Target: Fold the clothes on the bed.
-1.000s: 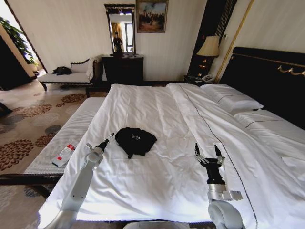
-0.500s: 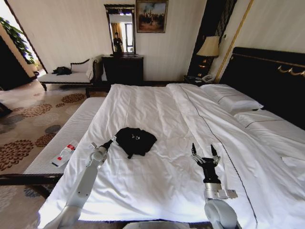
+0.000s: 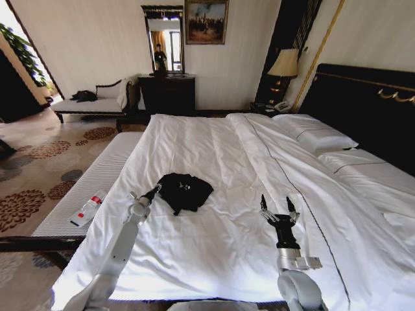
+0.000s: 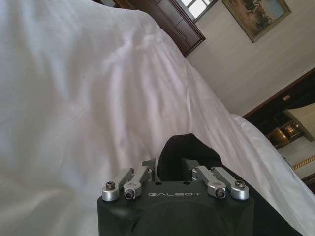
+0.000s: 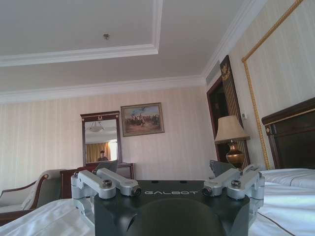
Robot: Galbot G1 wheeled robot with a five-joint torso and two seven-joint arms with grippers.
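Note:
The clothes (image 3: 185,191), a black T-shirt, lie crumpled in a small heap on the white bed (image 3: 214,249), left of its middle. My left gripper (image 3: 153,191) reaches low over the sheet and its tip is at the shirt's left edge. In the left wrist view the left gripper (image 4: 170,169) is partly closed and closing, with the black cloth (image 4: 184,150) just ahead between its fingers. My right gripper (image 3: 275,206) points roughly level over the bed well to the right of the shirt, open and holding nothing. The right wrist view has the right gripper (image 5: 162,168) pointing at the far wall.
A padded bench (image 3: 97,184) runs along the bed's left side with a white and red bottle (image 3: 87,208) on it. Pillows (image 3: 318,139) and the dark headboard (image 3: 363,110) are at the right. Patterned carpet (image 3: 39,168) lies to the left.
My left gripper has slid forward and to the right until it reaches the shirt's edge. My right gripper shifted slightly left and farther away, then held still.

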